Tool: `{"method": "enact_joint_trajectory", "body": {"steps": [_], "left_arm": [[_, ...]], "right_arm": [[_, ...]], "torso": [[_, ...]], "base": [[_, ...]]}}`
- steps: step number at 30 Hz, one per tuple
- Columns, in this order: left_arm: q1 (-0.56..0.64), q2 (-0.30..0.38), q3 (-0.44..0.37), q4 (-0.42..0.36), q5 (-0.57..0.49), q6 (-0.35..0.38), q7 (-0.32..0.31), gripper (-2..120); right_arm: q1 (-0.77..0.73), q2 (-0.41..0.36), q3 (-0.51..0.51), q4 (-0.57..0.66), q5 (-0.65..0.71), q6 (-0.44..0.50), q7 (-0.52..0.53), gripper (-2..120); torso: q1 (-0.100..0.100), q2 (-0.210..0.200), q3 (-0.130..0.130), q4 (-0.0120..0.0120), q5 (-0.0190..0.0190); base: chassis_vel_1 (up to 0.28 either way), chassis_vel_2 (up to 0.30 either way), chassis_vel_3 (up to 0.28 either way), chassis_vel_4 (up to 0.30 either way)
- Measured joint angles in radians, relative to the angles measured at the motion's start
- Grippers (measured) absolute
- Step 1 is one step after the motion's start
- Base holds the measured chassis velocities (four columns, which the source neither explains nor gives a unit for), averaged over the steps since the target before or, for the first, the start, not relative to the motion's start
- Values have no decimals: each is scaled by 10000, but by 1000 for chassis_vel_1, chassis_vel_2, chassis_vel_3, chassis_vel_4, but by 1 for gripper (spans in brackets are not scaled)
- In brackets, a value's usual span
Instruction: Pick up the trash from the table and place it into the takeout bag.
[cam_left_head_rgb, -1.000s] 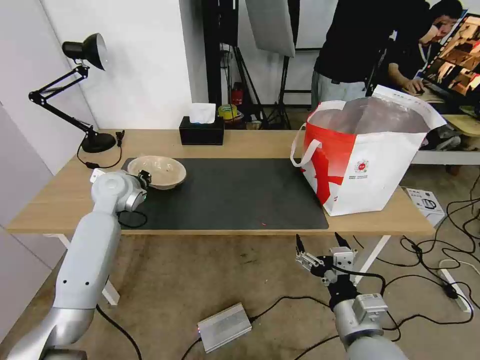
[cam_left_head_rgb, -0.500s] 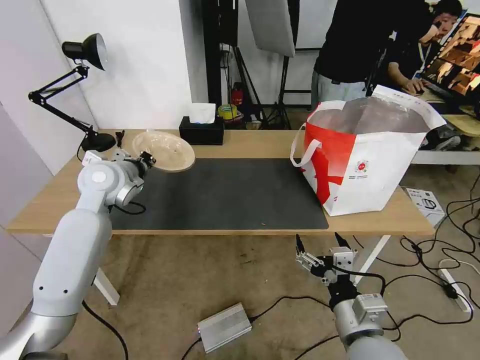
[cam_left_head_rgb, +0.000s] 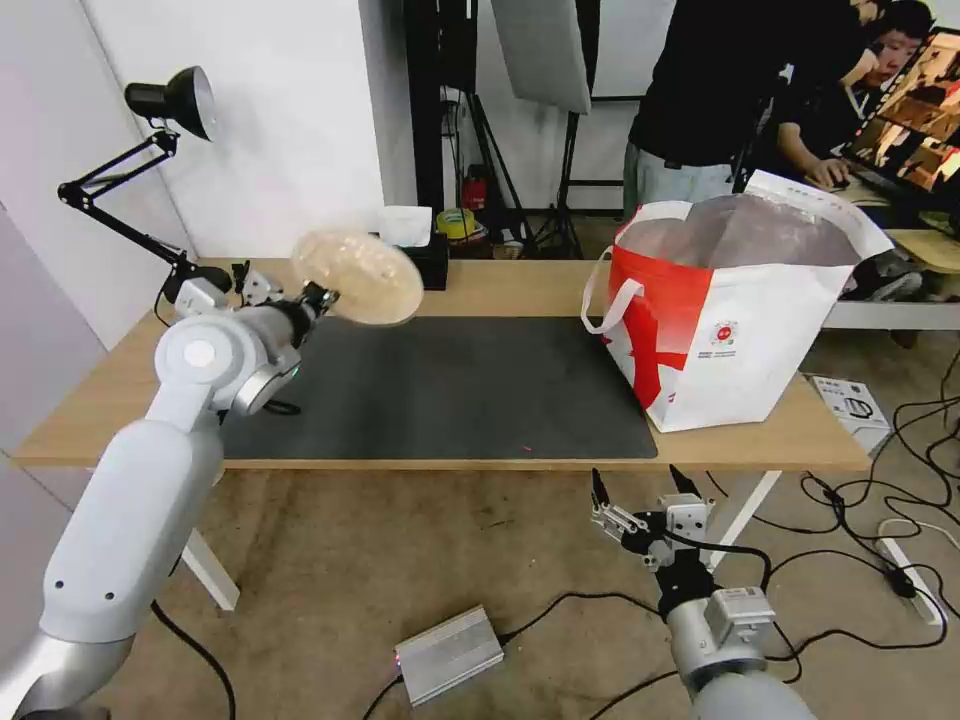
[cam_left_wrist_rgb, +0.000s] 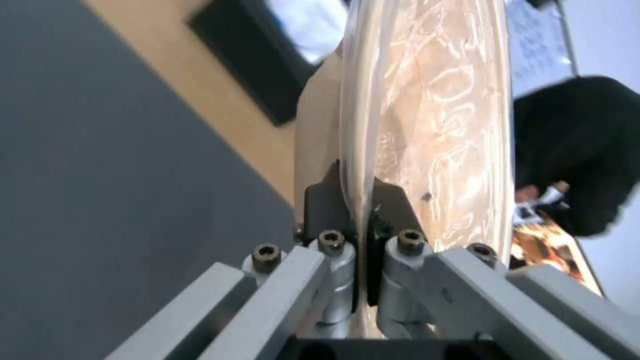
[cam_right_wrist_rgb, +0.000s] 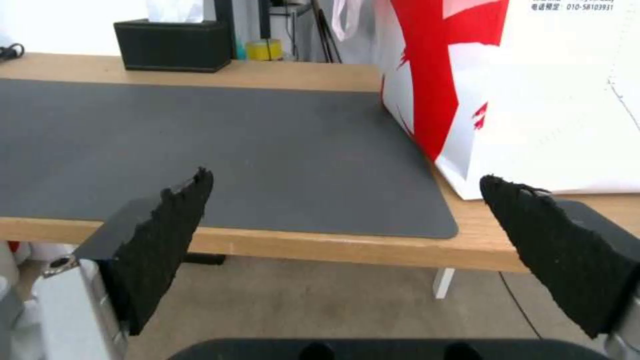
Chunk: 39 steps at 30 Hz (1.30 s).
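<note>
Because the left gripper pinched only the thin rim of the shallow beige bowl, it looked light but flexible; the right gripper hung spread.

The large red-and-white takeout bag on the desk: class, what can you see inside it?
Inside the boxy red-and-white takeout bag, the head view shows crinkled silver foil lining near the open top. The bag's walls cover its floor, so any contents there cannot be seen.

The left gripper pinches the rim of the shallow beige bowl, which stands on edge. The dark grey mat and the light-wood table lie beyond, with a black tissue box on the table.
</note>
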Motion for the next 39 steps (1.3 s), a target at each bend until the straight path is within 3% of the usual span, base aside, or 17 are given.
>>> {"method": "enact_joint_trajectory", "body": {"steps": [6, 14, 21, 39], "left_arm": [[-719, -204, 703, 379, -5, -105, 319, 0], [-2573, -853, 2246, 1686, 132, -297, 604, 0], [-3300, -1318, 3038, 2305, 209, -336, 794, 0], [-4435, -1796, 4468, 3109, 1208, -1054, 3882, 0]], "right_arm": [[0, 0, 0, -1, 0, -1, 0, 100], [0, 0, 0, 0, 0, -1, 0, 100], [0, 0, 0, 0, 0, 0, 0, 100], [0, 0, 0, 0, 0, 0, -1, 100]], "torso": [[0, 0, 1, 1, -1], [1, 1, 1, 1, 1], [0, 0, 1, -1, 0], [1, 2, 1, 0, -1]], "base": [[0, 0, 0, 0], [0, 0, 0, 0], [0, 0, 0, 0], [0, 0, 0, 0]]}}
